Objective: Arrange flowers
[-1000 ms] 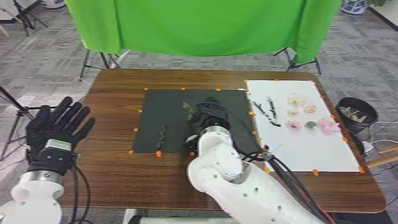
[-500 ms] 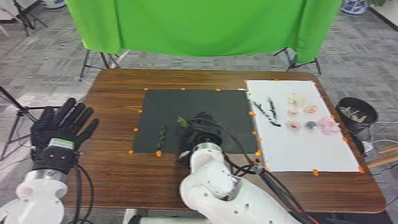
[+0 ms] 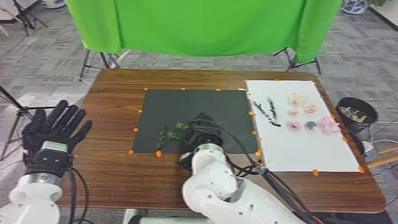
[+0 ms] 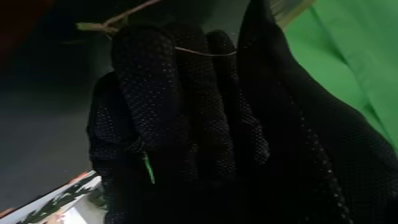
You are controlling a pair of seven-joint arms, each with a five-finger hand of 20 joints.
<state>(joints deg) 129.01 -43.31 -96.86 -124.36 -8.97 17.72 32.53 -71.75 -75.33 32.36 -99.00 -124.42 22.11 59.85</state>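
Right robot hand [image 3: 203,131] narrow around a green sprig [image 3: 181,126], toward the black mat's [image 3: 182,107] near edge, left robot hand [image 3: 51,134] narrow, beside the counter's [image 3: 108,167] left edge

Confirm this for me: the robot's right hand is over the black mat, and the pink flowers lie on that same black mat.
Not quite. The head view shows the pink flowers lying on the white sheet, not on the black mat. The rest is right: the right hand is over the black mat.
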